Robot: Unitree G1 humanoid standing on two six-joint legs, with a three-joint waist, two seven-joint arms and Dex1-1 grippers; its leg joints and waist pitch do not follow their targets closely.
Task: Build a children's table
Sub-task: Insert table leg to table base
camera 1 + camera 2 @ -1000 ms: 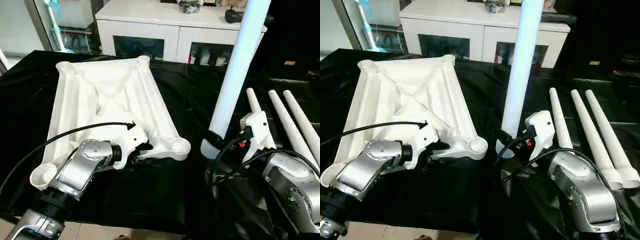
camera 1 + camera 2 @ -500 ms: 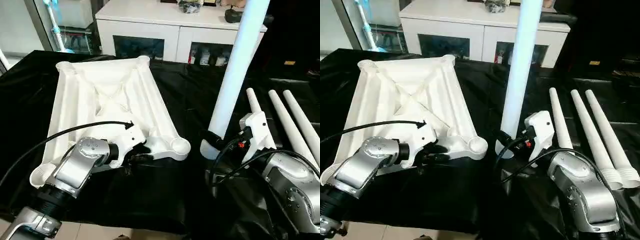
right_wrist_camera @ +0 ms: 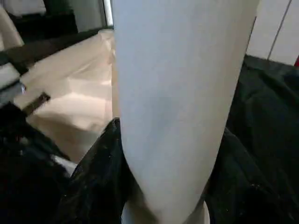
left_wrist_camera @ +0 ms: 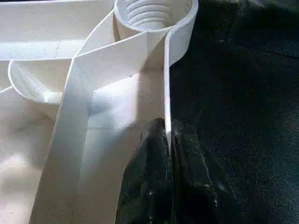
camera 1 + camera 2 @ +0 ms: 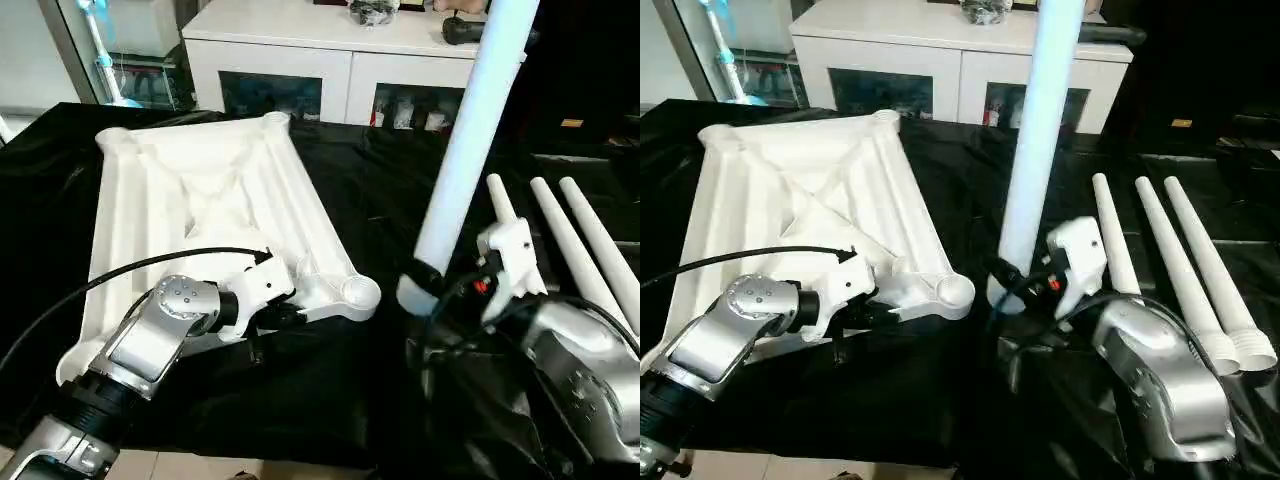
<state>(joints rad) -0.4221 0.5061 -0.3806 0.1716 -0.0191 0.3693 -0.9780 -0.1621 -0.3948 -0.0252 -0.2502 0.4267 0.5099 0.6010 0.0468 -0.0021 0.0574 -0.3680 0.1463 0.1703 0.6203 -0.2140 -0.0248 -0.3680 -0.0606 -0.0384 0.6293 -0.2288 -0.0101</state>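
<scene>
Tabletop [image 5: 200, 215] lies underside up on black cloth [image 5: 330, 400], ribs showing. Left gripper [image 4: 167, 140] pinched shut on its near edge wall, just beside a corner socket [image 5: 358, 292]. Right gripper [image 5: 1008, 285] clamps the wide base of one leg [image 5: 468, 140], held upright (slightly tilted) beside that socket, not in it. Three more legs [image 5: 1160, 260] lie side by side to the right.

Black cloth [image 5: 330, 390] covers the surface, creased and glossy. Beyond its far edge: a white cabinet [image 5: 330, 50] with glass doors [image 5: 270, 95], contents indistinct. Small dark objects [image 5: 375, 10] sit on the cabinet top. Near the far left corner, a white and teal pole [image 5: 95, 45] leans upright.
</scene>
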